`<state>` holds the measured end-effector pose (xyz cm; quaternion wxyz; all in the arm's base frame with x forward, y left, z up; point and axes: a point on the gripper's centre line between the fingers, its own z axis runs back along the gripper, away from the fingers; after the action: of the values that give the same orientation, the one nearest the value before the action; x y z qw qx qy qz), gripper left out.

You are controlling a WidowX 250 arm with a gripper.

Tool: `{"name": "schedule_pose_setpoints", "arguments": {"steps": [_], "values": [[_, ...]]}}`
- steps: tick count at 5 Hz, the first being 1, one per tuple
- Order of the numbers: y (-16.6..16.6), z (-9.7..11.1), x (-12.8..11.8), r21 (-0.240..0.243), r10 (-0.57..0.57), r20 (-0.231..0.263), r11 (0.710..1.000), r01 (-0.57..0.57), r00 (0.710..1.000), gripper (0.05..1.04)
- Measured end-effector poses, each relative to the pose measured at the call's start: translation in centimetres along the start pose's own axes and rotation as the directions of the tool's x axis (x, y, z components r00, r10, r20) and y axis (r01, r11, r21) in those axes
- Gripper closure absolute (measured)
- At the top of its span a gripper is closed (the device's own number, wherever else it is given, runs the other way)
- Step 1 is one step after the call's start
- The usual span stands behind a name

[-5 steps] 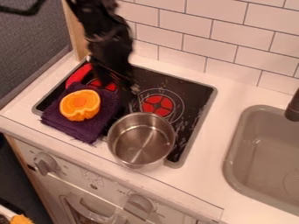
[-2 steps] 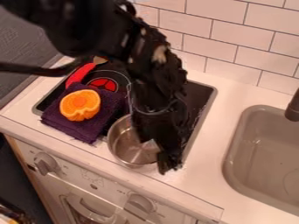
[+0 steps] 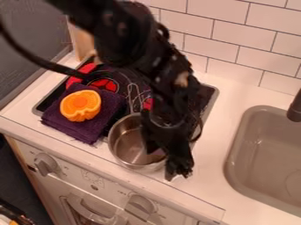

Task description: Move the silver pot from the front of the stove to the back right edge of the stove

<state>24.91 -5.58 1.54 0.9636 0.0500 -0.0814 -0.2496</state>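
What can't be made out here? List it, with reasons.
Camera view:
Right side of the pot: hidden behind the gripper.
Whether those two touch: blocked by the gripper itself.
Back of the stovetop: partly covered by the arm.
Far end of the sink: cut off by the right edge.

The pot (image 3: pixel 124 141) is smooth, shiny metal. The folded cloth (image 3: pixel 59 124) at left looks rough and matt, frayed at its near edge. The far wall tiles (image 3: pixel 222 26) look smooth, the stovetop (image 3: pixel 49 97) dark and glossy, the right-hand sink (image 3: pixel 258 154) matt.
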Motion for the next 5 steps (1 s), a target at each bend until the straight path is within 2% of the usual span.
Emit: {"name": "schedule_pose_setpoints", "arguments": {"steps": [1,2,3,4,5], "values": [[0.5,-0.4,0.3,0.043,0.010,-0.010,0.999,-0.009,1.000,0.550],[0.3,-0.4,0.5,0.028,-0.003,-0.012,1.000,0.004,1.000,0.821],[1.0,0.4,0.7,-0.005,-0.059,0.026,0.998,0.059,0.998,0.983],[2.5,2.5,1.1,-0.063,-0.092,0.108,0.993,0.099,0.990,1.006],[4.9,5.2,4.2,-0.110,-0.067,0.211,0.990,0.092,0.975,1.006]]}}
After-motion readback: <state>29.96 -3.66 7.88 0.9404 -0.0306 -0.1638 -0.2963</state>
